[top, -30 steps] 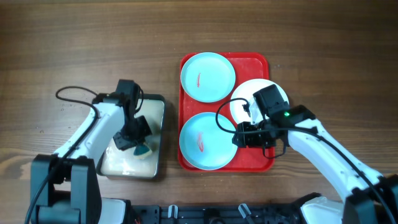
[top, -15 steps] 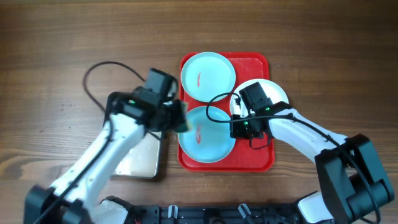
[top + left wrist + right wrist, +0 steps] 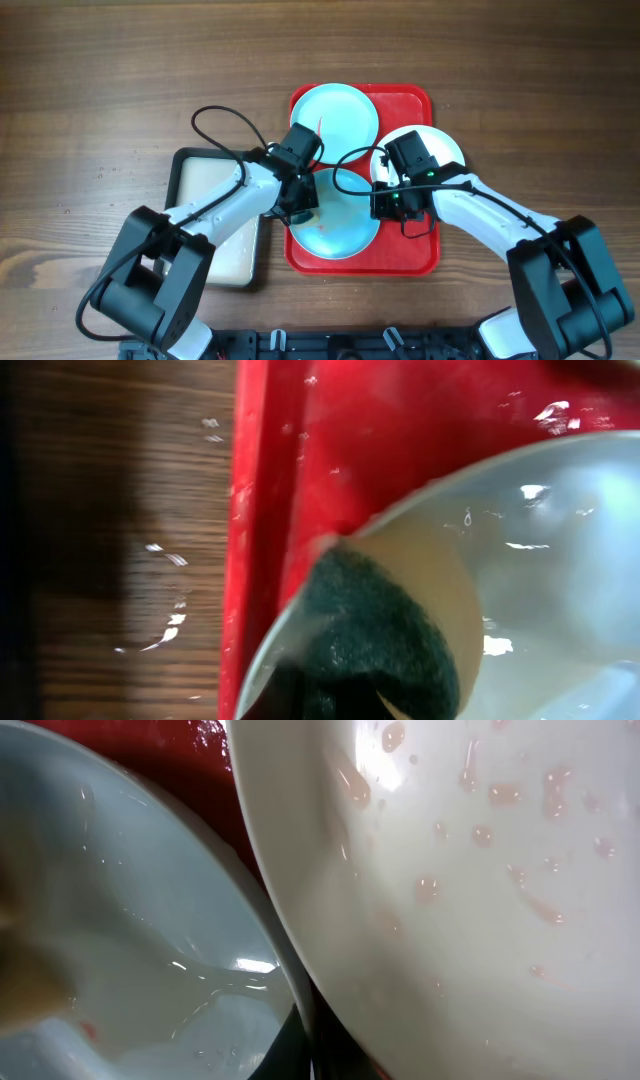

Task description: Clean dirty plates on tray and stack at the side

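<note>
- Nearest us, a pale blue round plate (image 3: 335,235) lies wet and shiny in the large red rectangular plastic tray (image 3: 410,255).
- At its left rim, our left gripper (image 3: 303,205) pinches a dark green and beige sponge (image 3: 385,635) pressed onto the plate.
- At its right rim sits our right gripper (image 3: 388,207); it is closed.
- Left of the red tray rests a dark-rimmed beige tray (image 3: 205,172).
- Further back on the right, the white round plate (image 3: 450,148) carries pinkish drops (image 3: 485,795), its rim just beside the blue plate's.
- Farthest, a second pale blue plate (image 3: 335,120) with a red smear (image 3: 320,127) fills the tray's far left corner.
</note>
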Robot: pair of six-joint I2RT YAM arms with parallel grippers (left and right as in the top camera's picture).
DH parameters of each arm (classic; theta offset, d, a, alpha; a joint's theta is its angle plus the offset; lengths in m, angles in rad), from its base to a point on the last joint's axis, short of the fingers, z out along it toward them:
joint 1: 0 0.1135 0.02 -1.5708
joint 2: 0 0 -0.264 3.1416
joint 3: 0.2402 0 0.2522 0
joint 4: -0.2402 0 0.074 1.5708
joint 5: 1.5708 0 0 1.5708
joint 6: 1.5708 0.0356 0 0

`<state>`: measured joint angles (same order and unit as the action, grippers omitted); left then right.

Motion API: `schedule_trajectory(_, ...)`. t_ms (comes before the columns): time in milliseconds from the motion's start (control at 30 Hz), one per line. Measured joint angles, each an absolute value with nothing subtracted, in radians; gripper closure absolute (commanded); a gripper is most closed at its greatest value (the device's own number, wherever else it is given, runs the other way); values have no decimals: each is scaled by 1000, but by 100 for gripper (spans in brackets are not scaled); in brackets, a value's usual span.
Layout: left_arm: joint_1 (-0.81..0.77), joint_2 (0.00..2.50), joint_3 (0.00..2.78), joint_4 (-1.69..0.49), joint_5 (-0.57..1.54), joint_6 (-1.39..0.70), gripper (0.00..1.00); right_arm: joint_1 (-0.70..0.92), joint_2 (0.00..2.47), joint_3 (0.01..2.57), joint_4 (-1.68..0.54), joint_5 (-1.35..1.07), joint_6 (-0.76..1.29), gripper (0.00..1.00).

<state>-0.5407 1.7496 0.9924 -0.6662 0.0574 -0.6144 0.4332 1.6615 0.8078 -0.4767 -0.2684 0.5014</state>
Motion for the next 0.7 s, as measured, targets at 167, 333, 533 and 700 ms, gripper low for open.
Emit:
schedule_trajectory(167,-537,1759,975,-542,205,-585,96,436,1662,808,-479,-264,501,96)
schedule_trajectory(333,-635,1790,974,-465,350,-606,96,436,1662,809,-481,-262,505,95)
schedule_trajectory(533,-575,1779,1003,-772,244,-680,96,436,1662,809,-481,-265,505,96)
schedule_trajectory(700,-540,1769,1010,-773,118,-718,96,437,1662,809,-482,-268,510,96)
